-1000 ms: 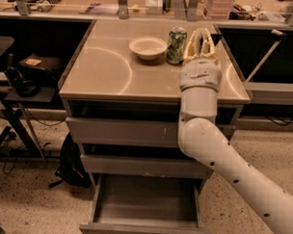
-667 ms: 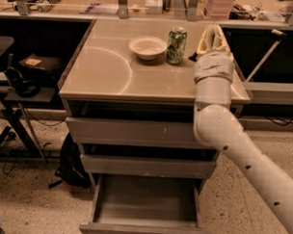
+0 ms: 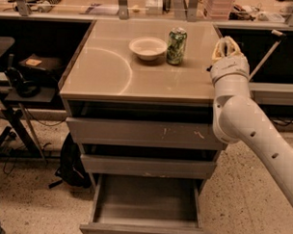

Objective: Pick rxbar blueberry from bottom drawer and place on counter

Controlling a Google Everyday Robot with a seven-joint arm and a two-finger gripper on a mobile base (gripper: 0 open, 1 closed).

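The bottom drawer stands pulled open at the foot of the cabinet, and the part of its floor that shows is bare. The rxbar blueberry is not in view. The counter is the glossy beige top of the cabinet. My gripper is at the counter's right edge, pointing away from the camera, to the right of the green can. My white arm runs down to the lower right in front of the cabinet's right side.
A white bowl sits on the counter beside the can. The middle drawer and the scratched upper drawer are slightly open. A stand with dark gear and a black bag are to the left.
My arm has swung to the right. The gripper moved from beside the can to the counter's right edge. The drawers, the bowl and the can have not moved.
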